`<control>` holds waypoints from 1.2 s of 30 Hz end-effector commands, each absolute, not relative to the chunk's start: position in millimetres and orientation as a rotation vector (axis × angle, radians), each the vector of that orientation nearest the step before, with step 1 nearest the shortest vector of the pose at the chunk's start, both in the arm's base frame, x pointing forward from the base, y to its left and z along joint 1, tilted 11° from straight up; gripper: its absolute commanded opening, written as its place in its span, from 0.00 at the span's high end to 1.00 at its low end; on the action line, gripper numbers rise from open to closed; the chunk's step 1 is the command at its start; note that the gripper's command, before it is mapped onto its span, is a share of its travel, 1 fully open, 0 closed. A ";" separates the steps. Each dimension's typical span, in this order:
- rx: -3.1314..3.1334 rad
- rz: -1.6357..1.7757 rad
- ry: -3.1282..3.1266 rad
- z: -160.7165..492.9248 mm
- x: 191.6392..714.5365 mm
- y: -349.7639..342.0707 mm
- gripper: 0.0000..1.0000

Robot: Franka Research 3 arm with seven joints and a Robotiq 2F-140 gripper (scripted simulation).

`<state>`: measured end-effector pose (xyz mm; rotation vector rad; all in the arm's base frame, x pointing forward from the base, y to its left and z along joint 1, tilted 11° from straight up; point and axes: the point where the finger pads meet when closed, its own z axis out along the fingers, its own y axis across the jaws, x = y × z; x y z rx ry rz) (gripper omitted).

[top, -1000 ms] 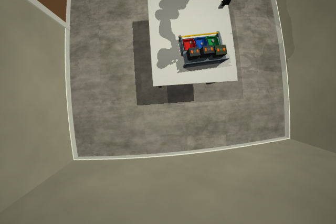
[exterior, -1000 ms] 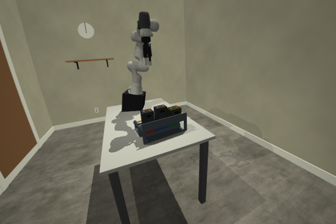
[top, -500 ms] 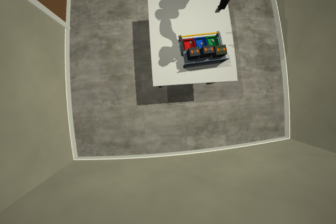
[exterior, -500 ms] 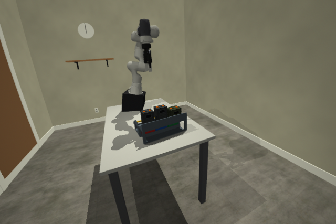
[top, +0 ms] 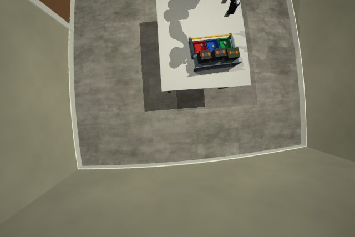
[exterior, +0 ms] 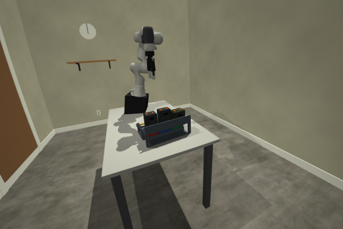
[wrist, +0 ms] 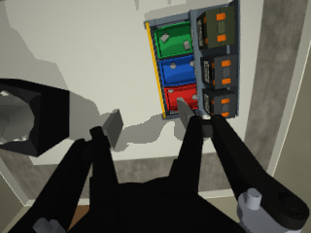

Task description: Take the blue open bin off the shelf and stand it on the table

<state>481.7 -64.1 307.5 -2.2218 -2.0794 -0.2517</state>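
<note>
The blue open bin (top: 211,43) (wrist: 176,73) sits in the grey shelf (top: 217,64) (exterior: 169,123) between the red bin (top: 197,46) (wrist: 175,98) and the green bin (top: 223,40) (wrist: 172,45). Small grey parts lie in each bin. My gripper (top: 225,8) (exterior: 151,76) (wrist: 149,112) is open and empty, high above the table top (top: 177,79) (exterior: 121,160) and away from the shelf. In the wrist view one fingertip overlaps the red bin only in the picture.
Three dark boxes with orange marks, one (top: 205,54) (exterior: 150,117), a middle one (top: 220,52) (exterior: 164,113) and an olive one (top: 233,53) (exterior: 178,113), stand on the shelf behind the bins. A yellow bar (top: 210,36) (wrist: 155,70) runs along the bins' front. The black robot base (exterior: 135,104) stands at the table's far end.
</note>
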 end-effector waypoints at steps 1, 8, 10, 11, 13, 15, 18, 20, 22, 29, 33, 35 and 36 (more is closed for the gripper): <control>-2.233 -0.285 -2.103 309.5 491.5 -64.9 0.43; -2.235 -0.275 -2.094 299.3 489.8 -63.9 0.43; -2.234 -0.280 -2.099 279.8 492.3 -60.2 0.43; -2.234 -0.282 -2.101 270.0 493.5 -58.4 0.43; -2.233 -0.285 -2.103 260.3 494.7 -56.5 0.43; -2.233 -0.285 -2.103 260.3 494.7 -56.5 0.43; -2.233 -0.285 -2.103 260.3 494.7 -56.5 0.43; -2.233 -0.285 -2.103 260.3 494.7 -56.5 0.43; -2.233 -0.285 -2.103 260.3 494.7 -56.5 0.43; -2.233 -0.285 -2.103 211.4 498.8 -47.7 0.43; -2.233 -0.285 -2.103 211.4 498.8 -47.7 0.43; -2.233 -0.285 -2.103 211.4 498.8 -47.7 0.43; -2.233 -0.285 -2.103 211.4 498.8 -47.7 0.43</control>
